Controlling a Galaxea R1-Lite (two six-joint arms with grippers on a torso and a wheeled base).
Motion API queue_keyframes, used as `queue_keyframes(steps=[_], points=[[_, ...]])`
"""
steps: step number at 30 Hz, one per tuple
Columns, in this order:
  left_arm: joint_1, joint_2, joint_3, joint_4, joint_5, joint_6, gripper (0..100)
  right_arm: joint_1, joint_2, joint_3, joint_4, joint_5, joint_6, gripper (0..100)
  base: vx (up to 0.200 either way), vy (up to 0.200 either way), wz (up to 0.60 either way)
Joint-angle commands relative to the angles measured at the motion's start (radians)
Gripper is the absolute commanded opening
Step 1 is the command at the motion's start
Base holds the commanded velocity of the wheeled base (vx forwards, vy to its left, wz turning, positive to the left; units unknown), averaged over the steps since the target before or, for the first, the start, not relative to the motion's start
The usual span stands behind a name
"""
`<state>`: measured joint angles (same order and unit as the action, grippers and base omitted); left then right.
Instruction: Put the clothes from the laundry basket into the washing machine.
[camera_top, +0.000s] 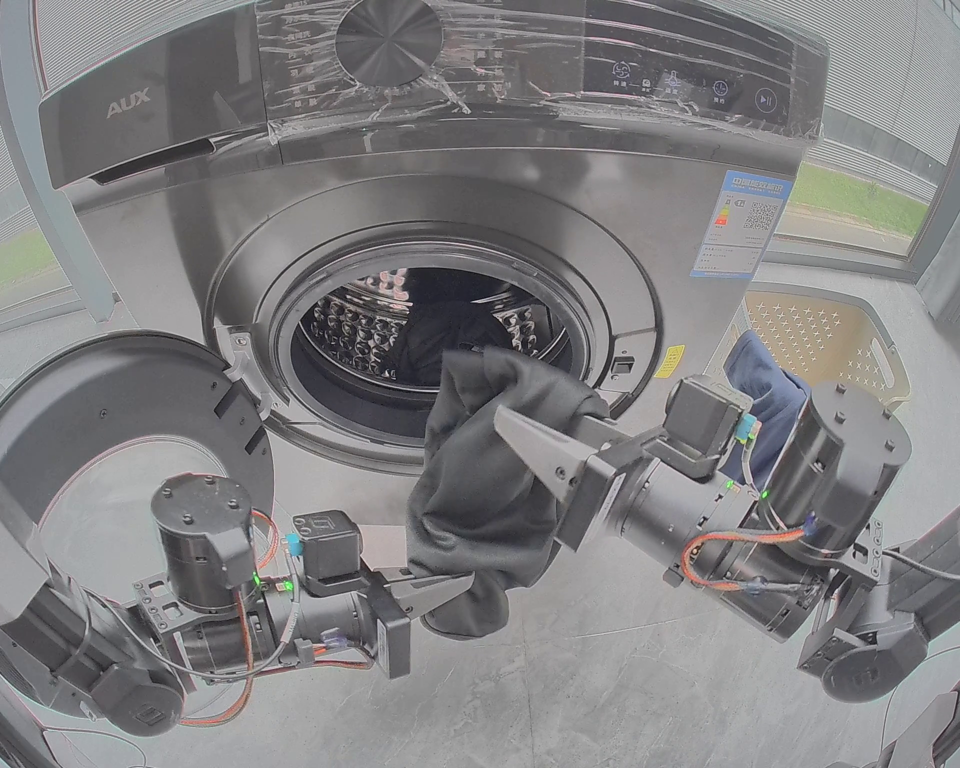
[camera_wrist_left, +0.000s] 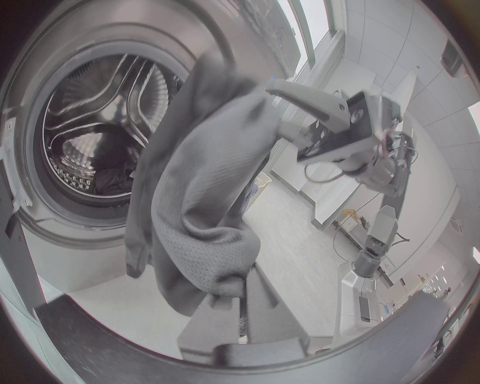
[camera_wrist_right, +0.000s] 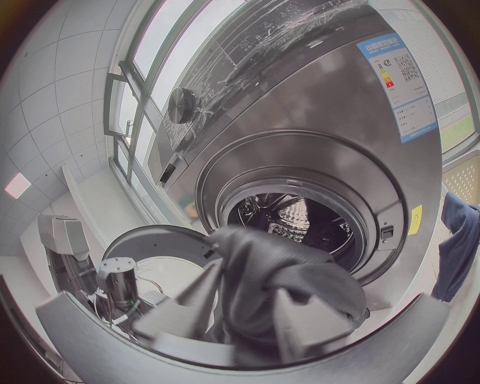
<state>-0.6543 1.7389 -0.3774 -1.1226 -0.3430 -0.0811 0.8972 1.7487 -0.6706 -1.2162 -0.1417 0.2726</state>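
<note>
Two grippers share one dark grey garment (camera_top: 478, 495), which hangs in front of the washing machine (camera_top: 560, 190), just outside the open drum (camera_top: 365, 325) and below its mouth. My right gripper (camera_top: 520, 452) has the upper part. I can see one finger lying across the cloth in the head view while the other is buried under the folds. From the right wrist view the two fingers stand fairly apart with a thick bunch of fabric packed between them. My left gripper (camera_top: 455, 588) sits lower and nearer the floor, its fingers drawn close together on the bottom hem. The pinch itself is partly covered by cloth drooping over the tips. Inside the drum lies a dark heap of clothes (camera_top: 440, 335), and I cannot tell how many pieces make it up, as they merge with the shadow and the hanging garment covers part of the opening. One round door (camera_top: 110, 420) stands swung open on the left, its lower edge hidden behind my left arm. To the right of the machine is one laundry basket (camera_top: 835, 335), largely blocked by my right arm, with one blue garment (camera_top: 765, 395) draped over its near rim. Whatever else the basket holds is hidden from me.
</note>
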Motion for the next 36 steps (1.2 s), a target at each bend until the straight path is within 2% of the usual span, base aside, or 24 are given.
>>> queue_keyframes(steps=[1, 2, 5, 7, 9, 14, 16, 17, 20, 23, 29, 32, 36], points=[[0.004, -0.075, 0.012, -0.019, -0.001, -0.003, 0, 0.0, -0.002, 0.04, -0.005, 0.005, -0.001, 100, 0.0, 0.0, 0.0], [0.005, -0.073, 0.008, -0.023, -0.001, -0.006, 0, 0.0, -0.003, 0.045, -0.005, 0.005, -0.003, 100, 0.0, 0.0, 0.0], [0.016, -0.071, -0.011, -0.079, 0.01, -0.062, 0, 0.0, -0.018, 0.077, 0.0, 0.005, -0.004, 100, 0.0, 0.0, 0.0], [0.018, -0.065, -0.028, -0.102, 0.015, -0.088, 0, 0.0, -0.035, 0.1, 0.006, 0.005, -0.006, 100, 0.0, 0.0, 0.0], [0.025, -0.059, -0.051, -0.106, 0.03, -0.101, 0, -0.001, -0.044, 0.12, 0.004, 0.005, -0.009, 100, 0.0, 0.0, 0.0], [0.038, -0.03, -0.109, -0.114, 0.094, -0.109, 0, -0.009, -0.075, 0.144, 0.012, 0.007, -0.018, 100, 0.0, 0.0, 0.0], [0.039, -0.029, -0.118, -0.118, 0.105, -0.112, 0, -0.009, -0.077, 0.151, 0.012, 0.007, -0.019, 100, 0.0, 0.0, 0.0], [0.039, -0.029, -0.141, -0.129, 0.125, -0.14, 0, -0.02, -0.077, 0.169, 0.012, 0.007, -0.033, 100, 0.0, 0.0, 0.0], [0.041, -0.03, -0.167, -0.155, 0.142, -0.166, 0, -0.035, -0.074, 0.194, 0.012, 0.019, -0.055, 100, 0.0, 0.0, 0.0], [0.047, -0.035, -0.17, -0.186, 0.147, -0.171, 0, -0.038, -0.071, 0.206, 0.014, 0.031, -0.061, 100, 0.0, 0.0, 0.0], [0.05, -0.045, -0.166, -0.212, 0.145, -0.171, 0, -0.049, -0.038, 0.215, 0.021, 0.027, -0.064, 100, 0.0, 0.0, 0.0], [0.048, -0.048, -0.17, -0.229, 0.145, -0.171, 0, -0.06, 0.0, 0.207, 0.018, 0.027, -0.088, 100, 0.0, 0.0, 0.0], [0.048, -0.047, -0.178, -0.24, 0.145, -0.171, 0, -0.064, 0.043, 0.197, 0.01, 0.025, -0.096, 100, 0.0, 0.0, 0.0]])
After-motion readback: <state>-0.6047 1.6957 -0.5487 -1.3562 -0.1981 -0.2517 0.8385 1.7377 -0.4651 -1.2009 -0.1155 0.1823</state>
